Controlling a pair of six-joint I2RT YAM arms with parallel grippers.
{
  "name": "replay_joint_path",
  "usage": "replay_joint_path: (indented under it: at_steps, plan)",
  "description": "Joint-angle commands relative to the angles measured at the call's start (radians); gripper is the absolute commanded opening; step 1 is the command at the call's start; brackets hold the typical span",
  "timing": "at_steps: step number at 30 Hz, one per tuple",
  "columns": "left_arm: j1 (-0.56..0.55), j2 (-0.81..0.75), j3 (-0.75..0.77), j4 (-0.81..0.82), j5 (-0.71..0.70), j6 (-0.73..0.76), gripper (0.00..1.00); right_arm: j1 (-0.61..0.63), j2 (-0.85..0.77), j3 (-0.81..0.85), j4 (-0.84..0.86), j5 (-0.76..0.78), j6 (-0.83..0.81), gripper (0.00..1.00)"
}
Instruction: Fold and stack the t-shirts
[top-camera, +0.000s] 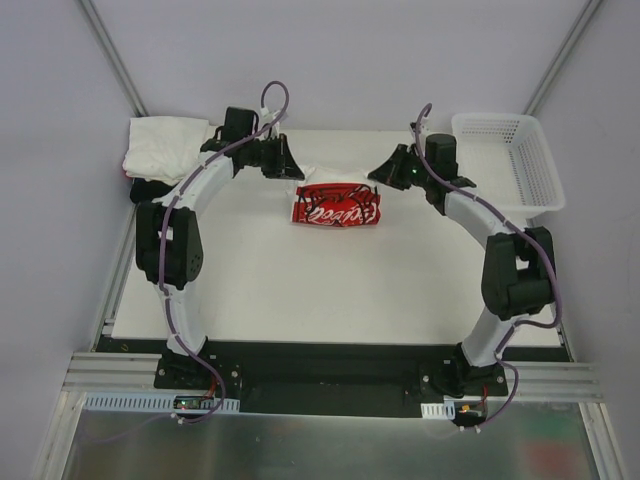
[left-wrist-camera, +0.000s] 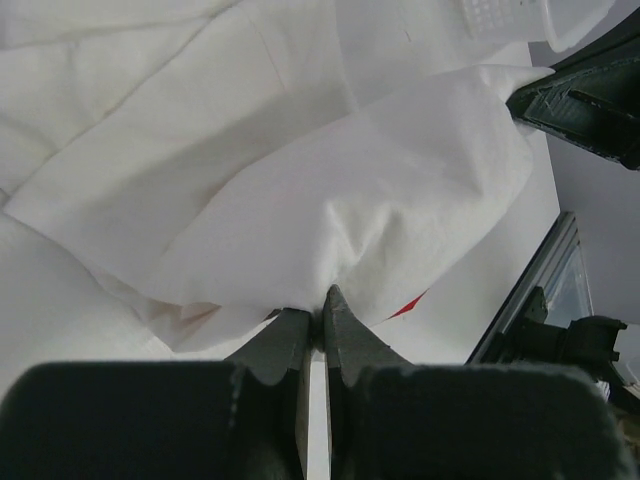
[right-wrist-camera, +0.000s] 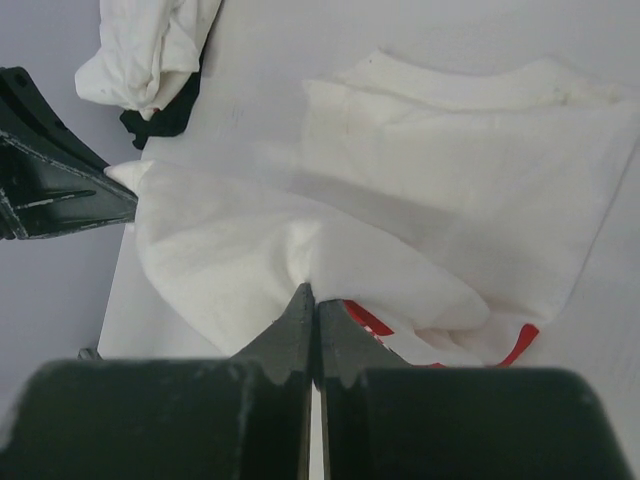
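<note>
White and slack, the held t-shirt (right-wrist-camera: 230, 250) is hanging with its long axis left-to-right between the left gripper (left-wrist-camera: 320, 305) and right gripper (right-wrist-camera: 312, 300), both clamping tight on its edge, its red printed front showing.

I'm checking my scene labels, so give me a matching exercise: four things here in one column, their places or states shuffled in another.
1 red printed shirt
2 white shirt pile
3 mesh basket
4 left gripper

a far right corner
b shut on white cloth
c over the middle of the table
d far left corner

Pairs: 1-c, 2-d, 3-a, 4-b
</note>
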Motion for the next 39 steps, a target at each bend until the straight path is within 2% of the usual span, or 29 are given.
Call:
replay_joint_path:
  at_steps: [1,19,26,27,28,31,32,33,34,36,39]
  plan:
    - [0.038,0.035,0.106,0.002,0.048,-0.02,0.0,-0.026,0.077,0.137,0.001,-0.021,0.009,0.01]
    - [0.125,0.262,0.397,-0.02,0.098,-0.086,0.0,-0.079,0.428,0.638,-0.141,-0.075,0.052,0.01]
    - [0.15,0.418,0.589,-0.02,0.121,-0.146,0.02,-0.093,0.54,0.767,-0.15,-0.087,0.09,0.01]
    - [0.15,0.46,0.614,-0.02,0.127,-0.157,0.05,-0.096,0.55,0.773,-0.15,-0.089,0.092,0.01]
    - [0.15,0.481,0.637,-0.02,0.136,-0.173,0.2,-0.096,0.569,0.782,-0.15,-0.093,0.093,0.01]
    - [0.15,0.549,0.703,-0.006,0.153,-0.206,0.52,-0.099,0.6,0.798,-0.183,-0.104,0.099,0.02]
    - [0.15,0.56,0.71,0.0,0.156,-0.212,0.68,-0.099,0.603,0.796,-0.183,-0.106,0.102,0.04]
    - [0.15,0.572,0.709,0.006,0.16,-0.219,0.74,-0.101,0.605,0.783,-0.181,-0.106,0.103,0.07]
    - [0.15,0.575,0.706,0.012,0.163,-0.224,0.79,-0.099,0.605,0.775,-0.18,-0.104,0.106,0.19]
    - [0.15,0.57,0.689,0.023,0.157,-0.227,0.88,-0.101,0.603,0.76,-0.163,-0.104,0.107,0.3]
    - [0.15,0.544,0.66,0.029,0.163,-0.215,0.89,-0.107,0.599,0.738,-0.161,-0.095,0.109,0.46]
